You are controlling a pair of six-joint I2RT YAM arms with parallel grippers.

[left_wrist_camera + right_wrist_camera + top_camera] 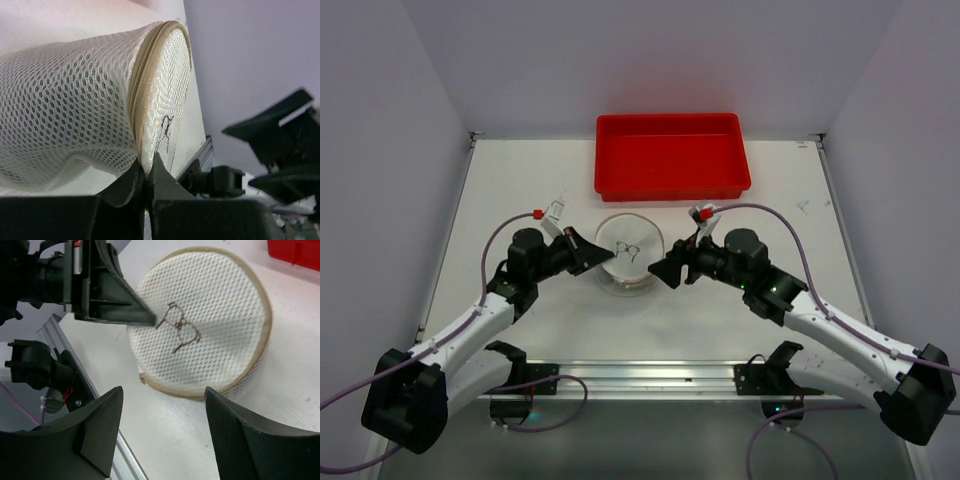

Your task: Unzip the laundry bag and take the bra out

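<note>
The laundry bag (628, 252), a round whitish mesh case with a tan zip seam and a dark bra icon, lies at mid-table. My left gripper (605, 255) is at its left edge. In the left wrist view its jaws (145, 170) are shut, pinching the bag's (75, 100) rim by the zip seam. My right gripper (665, 270) stands open just off the bag's right near side. In the right wrist view it (164, 395) has only bare table between its fingers, with the bag (210, 325) beyond them. The bra is hidden.
A red rectangular tray (670, 155) stands behind the bag at the table's far edge; its corner (295, 252) shows in the right wrist view. A metal rail (650, 372) runs along the near edge between the arm bases.
</note>
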